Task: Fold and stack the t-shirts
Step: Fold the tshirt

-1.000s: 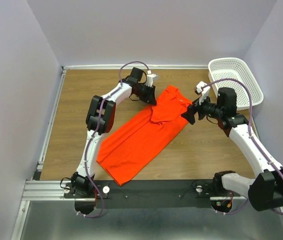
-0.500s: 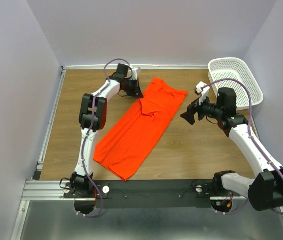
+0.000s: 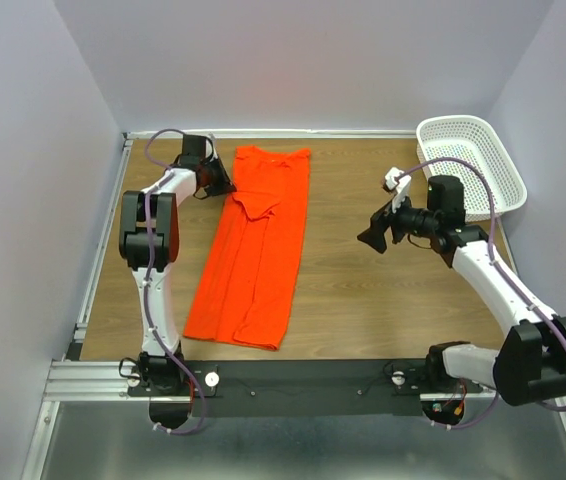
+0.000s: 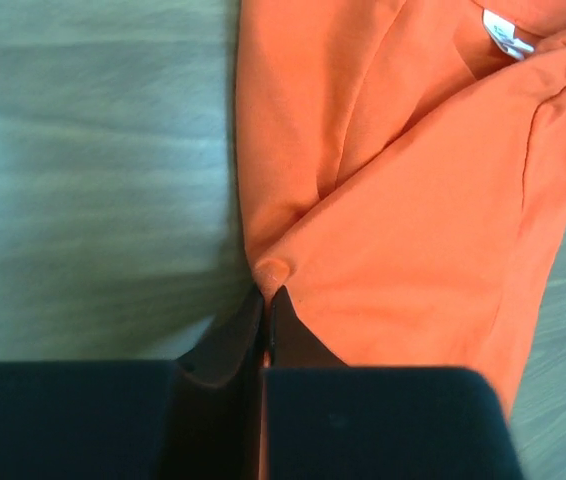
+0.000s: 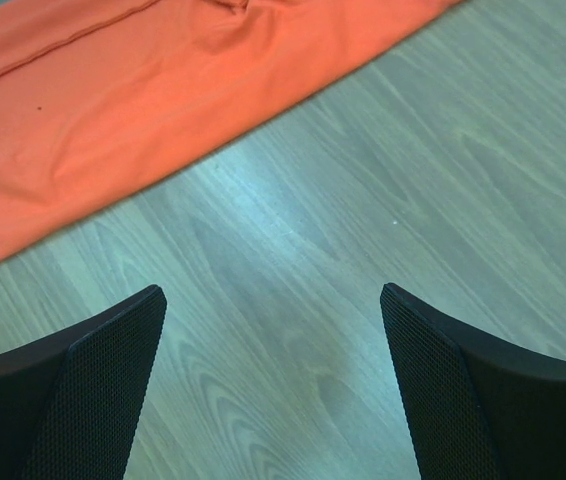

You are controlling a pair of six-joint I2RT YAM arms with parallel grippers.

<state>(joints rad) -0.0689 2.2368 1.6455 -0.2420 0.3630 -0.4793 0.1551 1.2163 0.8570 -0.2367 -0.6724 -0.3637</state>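
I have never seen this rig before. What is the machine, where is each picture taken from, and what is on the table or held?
Two white robot arms are bolted at the table's near edge. One picture looks down from above; the other two come from wrist cameras. A bright orange-red cloth t-shirt lies on the wooden tabletop, a white perforated plastic basket at its far right corner. The left arm's fingers are shut on the shirt's edge; the right arm's fingers are open, holding nothing.

T-shirt (image 3: pixel 258 250) left, basket (image 3: pixel 473 150) far right
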